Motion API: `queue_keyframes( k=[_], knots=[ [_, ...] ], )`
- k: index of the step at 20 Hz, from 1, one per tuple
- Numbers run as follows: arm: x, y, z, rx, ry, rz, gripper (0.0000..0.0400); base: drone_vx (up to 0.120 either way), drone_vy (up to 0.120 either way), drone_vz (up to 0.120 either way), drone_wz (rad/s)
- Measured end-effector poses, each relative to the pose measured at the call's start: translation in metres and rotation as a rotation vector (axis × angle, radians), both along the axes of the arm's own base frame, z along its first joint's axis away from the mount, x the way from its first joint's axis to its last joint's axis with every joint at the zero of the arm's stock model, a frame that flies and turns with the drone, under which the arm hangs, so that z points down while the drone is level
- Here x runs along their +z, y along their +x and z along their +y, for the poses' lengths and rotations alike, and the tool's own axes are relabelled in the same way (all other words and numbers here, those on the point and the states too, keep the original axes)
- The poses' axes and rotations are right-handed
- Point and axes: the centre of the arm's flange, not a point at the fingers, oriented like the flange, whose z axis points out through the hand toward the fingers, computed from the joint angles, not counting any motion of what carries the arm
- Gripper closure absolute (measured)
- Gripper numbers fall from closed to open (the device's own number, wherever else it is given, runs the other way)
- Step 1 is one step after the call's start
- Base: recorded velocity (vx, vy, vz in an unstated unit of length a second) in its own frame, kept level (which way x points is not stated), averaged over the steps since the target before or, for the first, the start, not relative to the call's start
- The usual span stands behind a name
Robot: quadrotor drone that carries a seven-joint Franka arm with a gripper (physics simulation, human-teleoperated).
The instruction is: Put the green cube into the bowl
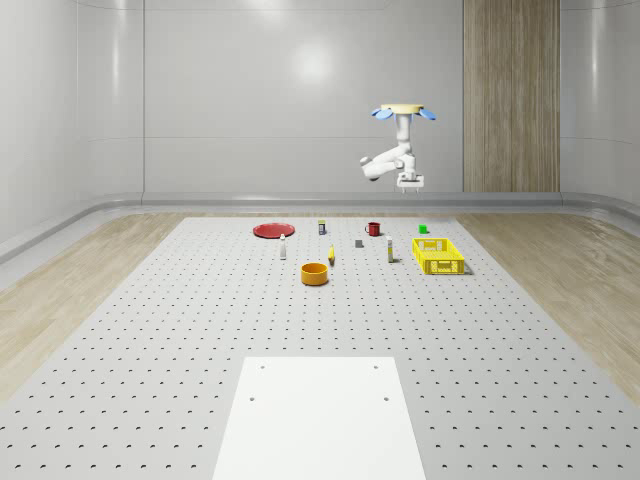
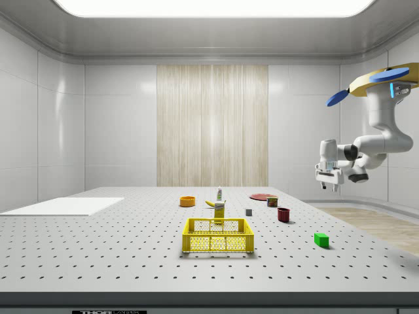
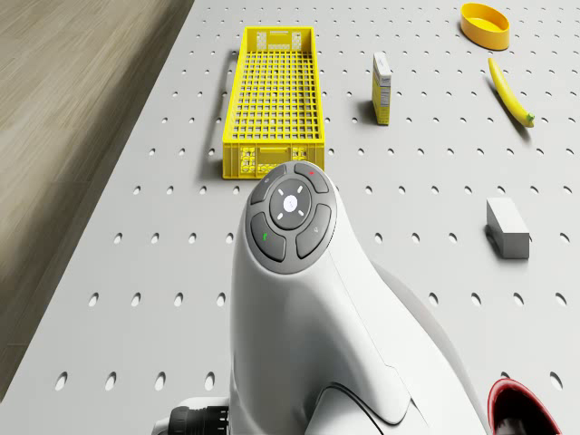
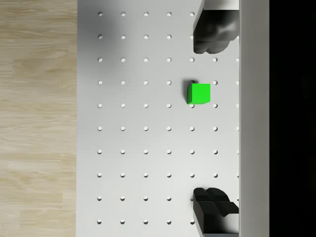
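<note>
Pincer (image 4: pixel 212 123) wide, hovering above bright green cube (image 4: pixel 199 94) on perforated table (image 4: pixel 148 148).

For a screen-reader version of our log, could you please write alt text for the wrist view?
Seen from straight above, the green cube lies on the perforated table, between the spread fingertips of the open gripper, which is high above it. A strip of wooden floor runs beside the table.
</note>
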Motion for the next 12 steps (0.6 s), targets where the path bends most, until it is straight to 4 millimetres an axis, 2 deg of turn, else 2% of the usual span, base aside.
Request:
queue_keyframes(
  k=[11, 12],
  knots=[
    [0.0000, 0.0000, -0.0003, 0.000, -0.004, 0.000, 0.0000, 0.120, 0.120, -0.120, 0.000],
    [0.0000, 0.0000, -0.0004, 0.000, -0.004, 0.000, 0.0000, 0.000, 0.000, -0.120, 0.000]
  ],
)
